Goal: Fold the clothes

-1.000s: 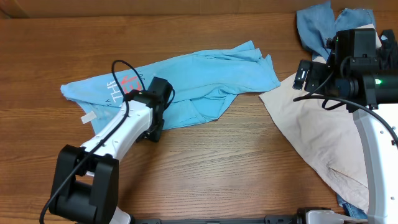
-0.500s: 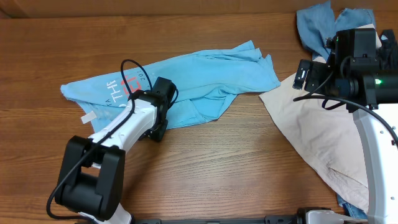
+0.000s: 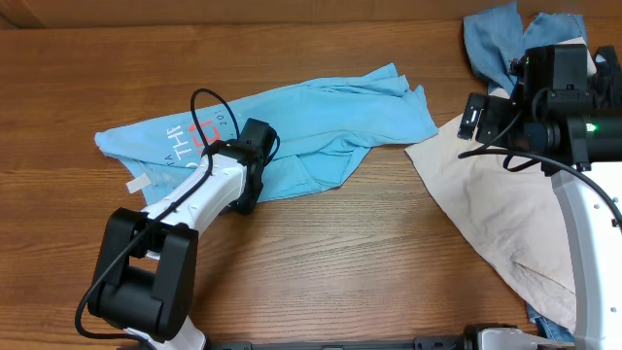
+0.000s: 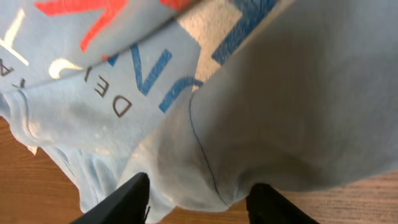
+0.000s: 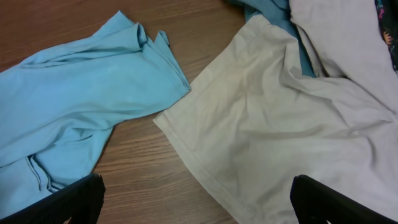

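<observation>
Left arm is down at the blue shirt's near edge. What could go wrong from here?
The left gripper straddles a bunched fold of the T-shirt, so it may pinch several layers and lift the shirt crumpled. The shirt's right end lies close beside the beige garment; the open right gripper could snag both.

Brown wood-grain table (image 3: pixel 369 262) with long horizontal plank lines, the same board at the wrist views' edges, paler tan strip (image 3: pixel 243 8) along its far side

Matt cloth T-shirt (image 3: pixel 330 117) — wood-grain table (image 3: pixel 340 262)
</observation>
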Robot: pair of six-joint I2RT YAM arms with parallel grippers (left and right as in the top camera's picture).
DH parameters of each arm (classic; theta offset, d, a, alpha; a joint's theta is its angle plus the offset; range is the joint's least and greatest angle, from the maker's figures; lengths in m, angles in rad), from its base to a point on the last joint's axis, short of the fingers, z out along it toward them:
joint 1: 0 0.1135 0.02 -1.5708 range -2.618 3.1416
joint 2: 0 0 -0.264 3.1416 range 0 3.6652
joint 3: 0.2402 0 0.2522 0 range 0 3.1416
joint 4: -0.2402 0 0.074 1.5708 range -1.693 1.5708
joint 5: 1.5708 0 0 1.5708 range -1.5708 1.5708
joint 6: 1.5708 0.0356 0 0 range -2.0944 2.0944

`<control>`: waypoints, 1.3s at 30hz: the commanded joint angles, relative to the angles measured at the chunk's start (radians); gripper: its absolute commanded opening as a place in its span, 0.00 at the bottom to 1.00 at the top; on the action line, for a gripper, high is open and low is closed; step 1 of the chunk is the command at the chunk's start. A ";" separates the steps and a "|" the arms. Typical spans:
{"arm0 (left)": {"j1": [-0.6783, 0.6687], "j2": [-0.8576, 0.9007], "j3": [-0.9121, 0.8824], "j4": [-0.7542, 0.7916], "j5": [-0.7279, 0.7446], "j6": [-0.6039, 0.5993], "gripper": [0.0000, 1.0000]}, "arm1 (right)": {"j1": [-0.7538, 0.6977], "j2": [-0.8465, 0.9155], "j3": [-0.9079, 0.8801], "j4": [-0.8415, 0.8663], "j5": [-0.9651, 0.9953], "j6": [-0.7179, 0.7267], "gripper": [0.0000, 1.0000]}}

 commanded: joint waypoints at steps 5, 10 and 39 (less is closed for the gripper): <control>-0.002 0.014 0.011 0.014 -0.019 0.006 0.30 | -0.003 -0.005 0.004 0.006 -0.005 -0.003 1.00; -0.002 0.014 0.011 0.024 -0.002 0.006 0.12 | -0.003 -0.005 0.004 0.006 -0.005 -0.003 1.00; 0.161 -0.491 0.012 -0.254 0.037 -0.345 0.04 | -0.002 0.243 0.003 0.058 -0.136 -0.038 0.98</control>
